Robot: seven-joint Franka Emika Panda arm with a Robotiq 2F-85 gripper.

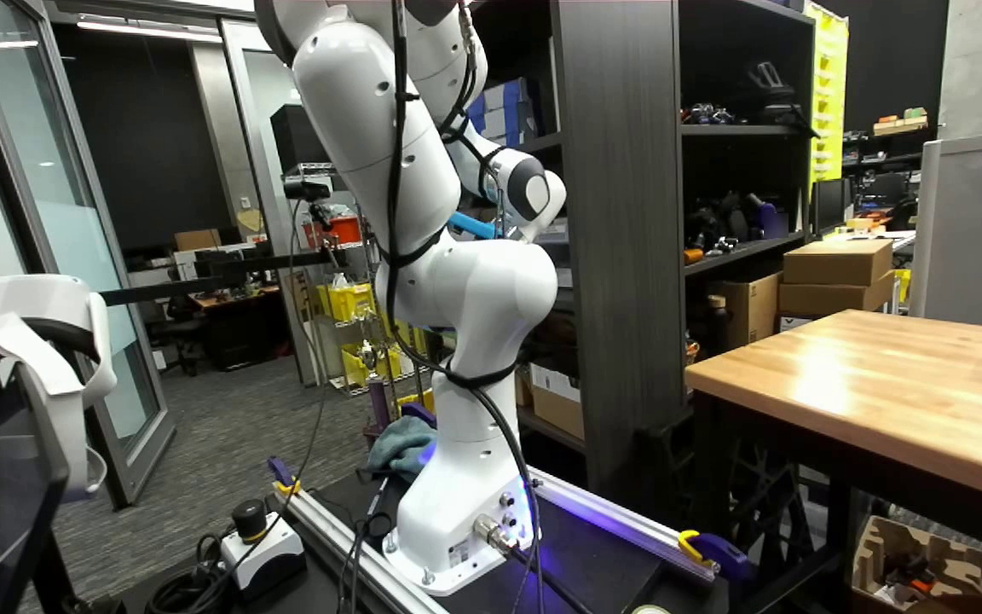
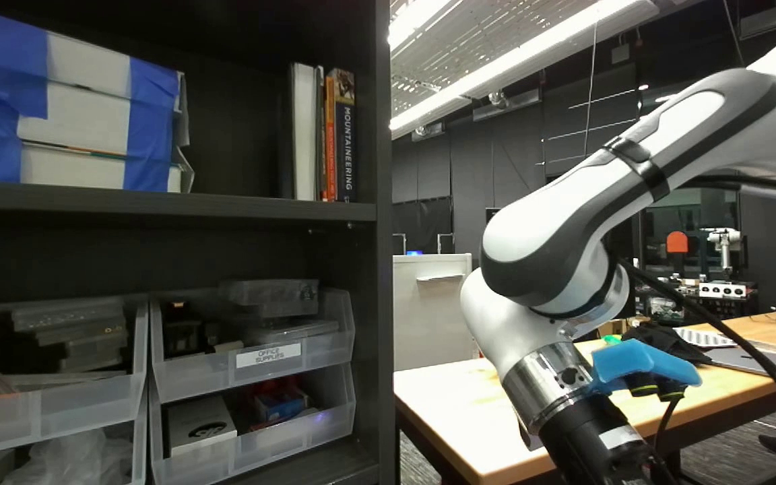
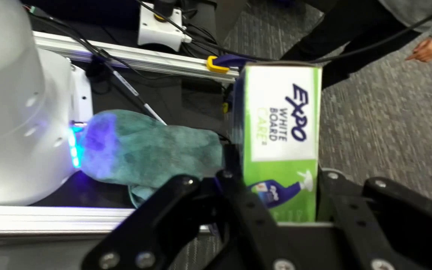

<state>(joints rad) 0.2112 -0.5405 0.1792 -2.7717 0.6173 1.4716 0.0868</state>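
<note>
Item: one EXPO box, oblong, its long side running up the wrist view.

Face: the upper part is showing a white panel between green borders, with "EXPO" running sideways in dark purple letters, "WHITE BOARD" sitting alongside in smaller dark type and "CARE" in pale green; the lower part is showing bright green, with a printed dark-blue spray bottle bearing a white trigger head.

Adjoining side: appearing dark and bluish in shadow.

Grip: I am holding the box in my end effector; its two fingers are pressing on opposite sides, standing only the box's width apart.

Location: in the wrist view the box is showing to the right of a bunched teal cloth, which is lying beside my white base.

Surroundings: a purple-and-yellow clamp is gripping a metal rail; a person's dark-trousered legs are showing over grey carpet. In an exterior view, my arm is slanting down beside a dark shelf unit.
</note>
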